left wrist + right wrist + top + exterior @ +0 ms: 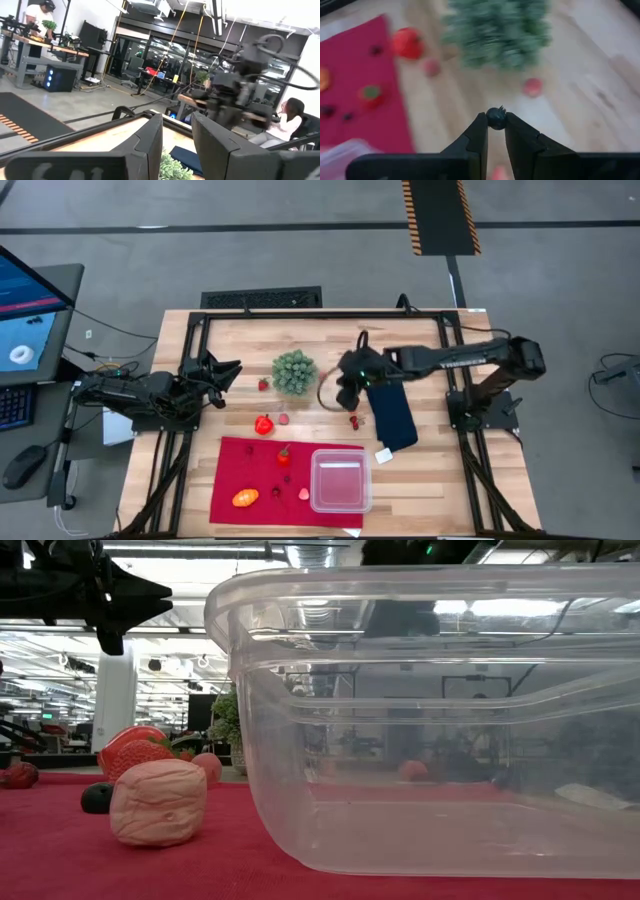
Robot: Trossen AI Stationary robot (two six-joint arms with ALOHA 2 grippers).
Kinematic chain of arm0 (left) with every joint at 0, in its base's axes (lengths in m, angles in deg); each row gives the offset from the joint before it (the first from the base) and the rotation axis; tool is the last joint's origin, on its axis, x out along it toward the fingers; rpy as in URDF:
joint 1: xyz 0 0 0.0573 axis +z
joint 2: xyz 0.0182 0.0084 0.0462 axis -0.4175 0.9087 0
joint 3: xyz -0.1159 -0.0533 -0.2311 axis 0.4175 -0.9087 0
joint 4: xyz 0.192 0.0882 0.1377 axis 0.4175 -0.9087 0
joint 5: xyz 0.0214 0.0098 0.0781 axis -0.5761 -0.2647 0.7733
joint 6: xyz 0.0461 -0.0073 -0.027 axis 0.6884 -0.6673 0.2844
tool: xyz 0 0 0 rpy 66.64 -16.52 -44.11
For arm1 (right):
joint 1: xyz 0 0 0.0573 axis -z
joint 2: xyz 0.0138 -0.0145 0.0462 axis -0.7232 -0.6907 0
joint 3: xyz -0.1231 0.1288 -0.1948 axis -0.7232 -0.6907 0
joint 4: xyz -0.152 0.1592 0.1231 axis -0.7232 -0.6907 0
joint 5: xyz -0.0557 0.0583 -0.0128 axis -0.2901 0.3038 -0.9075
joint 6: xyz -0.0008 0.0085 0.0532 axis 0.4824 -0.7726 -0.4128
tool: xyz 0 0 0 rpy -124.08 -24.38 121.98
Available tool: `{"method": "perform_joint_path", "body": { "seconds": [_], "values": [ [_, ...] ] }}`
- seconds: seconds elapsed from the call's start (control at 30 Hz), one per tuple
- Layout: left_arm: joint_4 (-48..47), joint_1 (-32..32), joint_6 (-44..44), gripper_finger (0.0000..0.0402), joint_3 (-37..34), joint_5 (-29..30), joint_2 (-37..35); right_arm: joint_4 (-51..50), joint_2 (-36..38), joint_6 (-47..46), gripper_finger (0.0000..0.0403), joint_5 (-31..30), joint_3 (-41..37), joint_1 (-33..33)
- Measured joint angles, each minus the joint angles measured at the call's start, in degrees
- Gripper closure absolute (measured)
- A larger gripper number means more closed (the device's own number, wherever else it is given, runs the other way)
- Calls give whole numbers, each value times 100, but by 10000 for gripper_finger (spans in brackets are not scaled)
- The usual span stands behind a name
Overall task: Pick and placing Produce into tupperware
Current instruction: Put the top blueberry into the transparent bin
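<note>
My right gripper point(349, 394) point(496, 125) hangs over the bare wood between the green bushy ball point(295, 372) and the dark blue cloth point(393, 416), shut on a tiny dark round berry point(496, 118). The clear tupperware point(340, 480) point(440, 720) stands on the red cloth's point(240, 465) right end. On that cloth lie an orange oval point(245, 498), a strawberry point(284, 455) and small bits. A red tomato point(264, 424), a pink bit point(284, 420) and two small red pieces point(263, 385) point(354, 421) rest on the wood. My left gripper point(226, 370) point(176, 145) waits open at the table's left. My right gripper pinches the small dark berry point(496, 118) between the very ends of its two fingers point(481, 131), one on each side. The fingers point down at the table. The berry is lifted clear of the wood, with its little crown showing on top.
A thin brown cable loops out from the left of my right gripper. A black metal frame point(300, 314) borders the table. In the low view a lumpy pink piece point(158, 802) and a dark berry point(97, 798) lie on the cloth beside the tupperware.
</note>
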Motion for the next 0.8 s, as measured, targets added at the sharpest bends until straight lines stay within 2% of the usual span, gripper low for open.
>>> {"method": "perform_joint_path", "body": {
  "seconds": [0.3,0.5,0.8],
  "values": [
    [-4,-2,-2,306,0,0,0,354,39,-273,323,-146,2,-1344],
    [-9,-2,-2,306,0,0,0,598,-211,-461,323,-141,26,-2150],
    [-51,0,-29,306,1,7,7,1027,-1029,-981,323,-91,11,-2760]
  ]
}}
